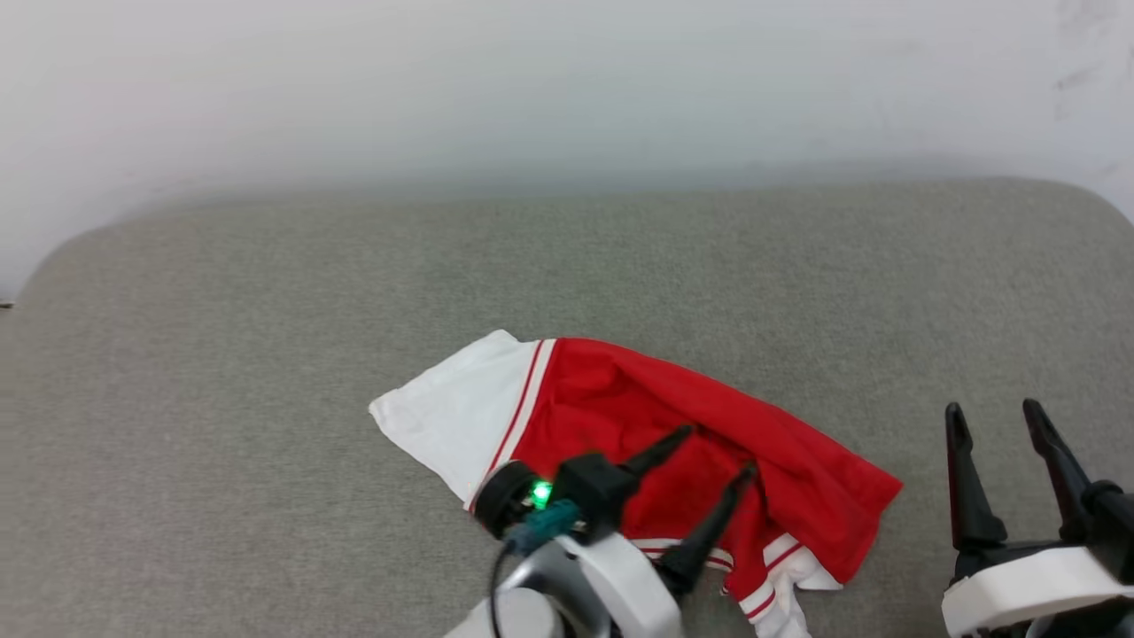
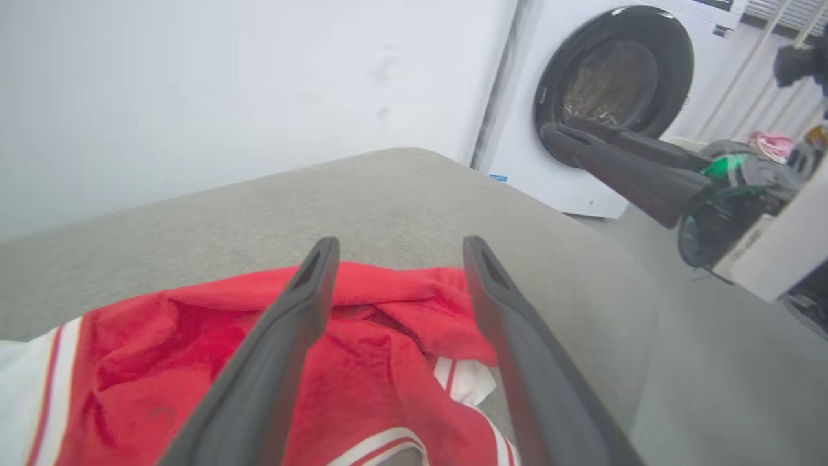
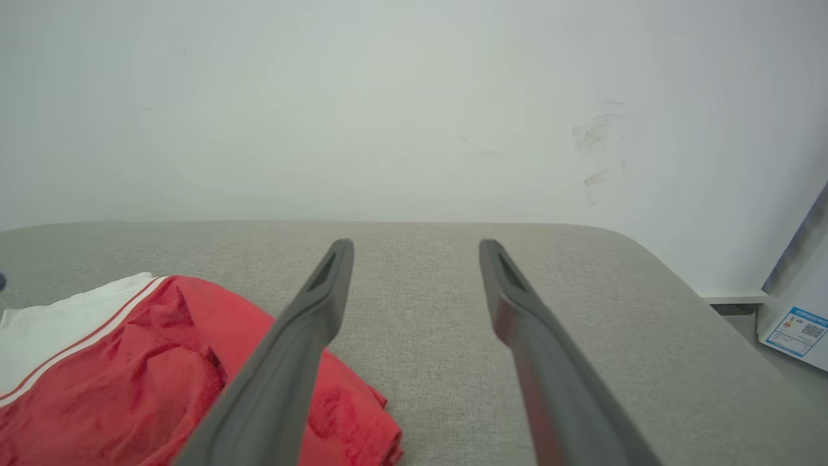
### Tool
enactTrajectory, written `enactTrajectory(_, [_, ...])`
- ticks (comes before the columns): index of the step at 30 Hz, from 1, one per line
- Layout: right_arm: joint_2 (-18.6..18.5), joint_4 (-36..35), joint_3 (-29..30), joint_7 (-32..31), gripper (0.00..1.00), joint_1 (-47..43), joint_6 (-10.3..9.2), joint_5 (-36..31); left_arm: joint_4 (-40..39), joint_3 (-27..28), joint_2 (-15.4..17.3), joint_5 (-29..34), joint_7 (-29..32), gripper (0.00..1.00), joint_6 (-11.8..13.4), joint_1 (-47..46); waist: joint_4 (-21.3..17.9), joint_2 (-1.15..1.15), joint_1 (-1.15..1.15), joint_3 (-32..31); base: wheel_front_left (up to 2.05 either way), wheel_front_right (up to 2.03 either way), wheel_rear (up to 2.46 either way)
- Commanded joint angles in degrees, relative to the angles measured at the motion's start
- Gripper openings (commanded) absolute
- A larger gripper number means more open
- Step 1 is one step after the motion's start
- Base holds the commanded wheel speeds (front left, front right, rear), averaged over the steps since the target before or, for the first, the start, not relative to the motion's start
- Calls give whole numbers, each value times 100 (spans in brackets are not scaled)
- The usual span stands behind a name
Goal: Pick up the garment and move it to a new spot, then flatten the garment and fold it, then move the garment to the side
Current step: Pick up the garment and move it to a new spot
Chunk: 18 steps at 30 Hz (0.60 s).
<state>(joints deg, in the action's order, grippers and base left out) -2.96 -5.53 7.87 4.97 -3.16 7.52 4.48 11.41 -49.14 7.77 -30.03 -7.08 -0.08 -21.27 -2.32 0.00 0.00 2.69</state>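
The garment (image 1: 620,416) is a red jersey with white sleeves and red-white striped trim, lying crumpled on the grey cushioned surface (image 1: 266,354) near its front middle. Its lettering and number are hidden in the folds. My left gripper (image 1: 719,452) hovers over the red cloth (image 2: 381,362) with its fingers spread open and nothing between them. My right gripper (image 1: 994,415) stands open to the right of the garment (image 3: 149,362), over bare grey fabric, holding nothing.
A white wall (image 1: 567,89) rises behind the surface. In the left wrist view a white washing machine (image 2: 614,84) with a dark round door stands beyond the right end, with my right gripper's fingers (image 2: 621,168) in front of it and a clothes pile (image 2: 757,162) beside it.
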Motion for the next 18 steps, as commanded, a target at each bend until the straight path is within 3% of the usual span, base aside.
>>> enactTrajectory(1, [14, -24, -11, -19, 100, -104, -6, -1, -10, 89, 55, -23, -68, 100, 62, 110, 155, 0, 0, -172, 0, 0, 0])
enactTrajectory(11, [13, -227, -63, -252, 100, -447, -6, 91, -69, 1371, 640, -118, -732, 100, 978, 532, 374, 0, 0, -397, 0, 0, 0])
enactTrajectory(18, [12, -342, -120, -315, 100, -580, -6, 135, -133, 2139, 1079, -110, -813, 100, 1249, 997, 468, 0, 0, -482, 0, 0, 0])
